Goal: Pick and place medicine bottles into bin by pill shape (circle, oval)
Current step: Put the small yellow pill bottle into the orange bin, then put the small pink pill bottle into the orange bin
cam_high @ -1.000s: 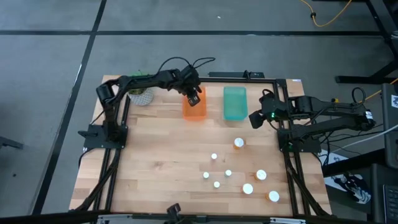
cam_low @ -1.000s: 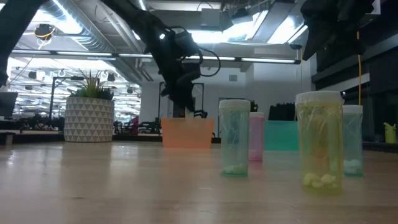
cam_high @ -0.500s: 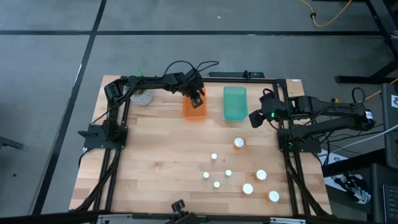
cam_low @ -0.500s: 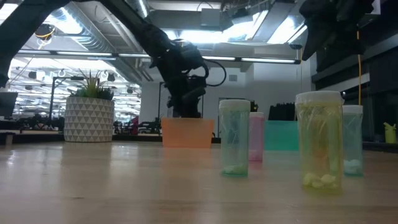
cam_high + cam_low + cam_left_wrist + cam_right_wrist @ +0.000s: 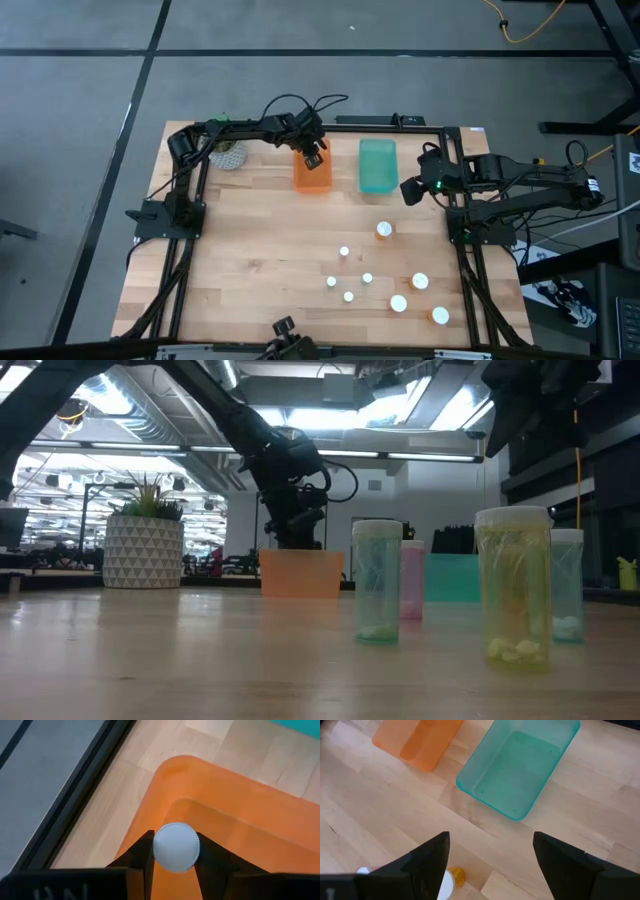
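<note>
My left gripper (image 5: 313, 154) is above the far end of the orange bin (image 5: 312, 176), shut on a small medicine bottle whose white cap (image 5: 176, 846) shows in the left wrist view. A teal bin (image 5: 378, 166) stands to the right of the orange one. Several more white-capped bottles stand upright on the near right of the table, among them one with amber sides (image 5: 384, 230) and a small one (image 5: 344, 252). My right gripper (image 5: 410, 190) is open and empty, just right of the teal bin; it also shows in its own wrist view (image 5: 490, 865). My left gripper pinches the bottle's white cap at its round side (image 5: 156, 851) between the two fingers. The fingers come from above, pointing down. The bottle is lifted clear, cap up, over the inside of the orange bin (image 5: 240, 835).
A potted plant (image 5: 228, 155) stands at the far left corner. Dark frame rails (image 5: 190, 250) run along the table's left and right sides. In the low view several bottles (image 5: 514, 585) stand close to the camera, in front of the bins (image 5: 300, 573).
My left gripper has gone down toward the orange bin and turned about its wrist, still shut on the bottle. The bottles on the table stand as they did.
</note>
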Robot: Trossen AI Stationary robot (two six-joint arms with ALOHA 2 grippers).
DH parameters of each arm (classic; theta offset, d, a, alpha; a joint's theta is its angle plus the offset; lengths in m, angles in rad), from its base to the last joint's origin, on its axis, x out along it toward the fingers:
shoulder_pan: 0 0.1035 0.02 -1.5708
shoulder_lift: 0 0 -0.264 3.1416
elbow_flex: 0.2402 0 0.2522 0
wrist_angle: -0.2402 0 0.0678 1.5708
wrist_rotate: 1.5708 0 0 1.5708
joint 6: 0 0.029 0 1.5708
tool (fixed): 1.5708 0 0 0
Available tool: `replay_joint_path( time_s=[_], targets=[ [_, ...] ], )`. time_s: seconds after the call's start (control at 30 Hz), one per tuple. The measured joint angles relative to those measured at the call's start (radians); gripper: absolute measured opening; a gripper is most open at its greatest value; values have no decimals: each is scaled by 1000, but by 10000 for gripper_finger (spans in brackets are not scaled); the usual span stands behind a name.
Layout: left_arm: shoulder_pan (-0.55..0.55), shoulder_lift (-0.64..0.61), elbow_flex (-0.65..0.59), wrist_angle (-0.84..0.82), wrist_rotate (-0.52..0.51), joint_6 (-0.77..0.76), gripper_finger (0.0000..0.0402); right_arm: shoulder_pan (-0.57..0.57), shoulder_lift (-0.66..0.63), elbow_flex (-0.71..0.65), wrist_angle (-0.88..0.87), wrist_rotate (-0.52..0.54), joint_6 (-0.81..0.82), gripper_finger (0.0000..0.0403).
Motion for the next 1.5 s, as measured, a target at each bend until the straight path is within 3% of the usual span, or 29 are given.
replay_joint_path(
  time_s=[0.77,1.03,1.23,1.5],
  targets=[
    [-21,2,3,2,1,-3,183,0,0,0,-1,0,-3,289],
    [-26,2,127,-38,-25,54,188,0,0,0,-1,0,-3,289],
    [-39,1,312,-238,-34,-46,189,0,0,0,-1,0,-3,289],
    [-155,0,513,-607,140,-103,184,0,0,0,-1,-14,-29,289]
  ],
)
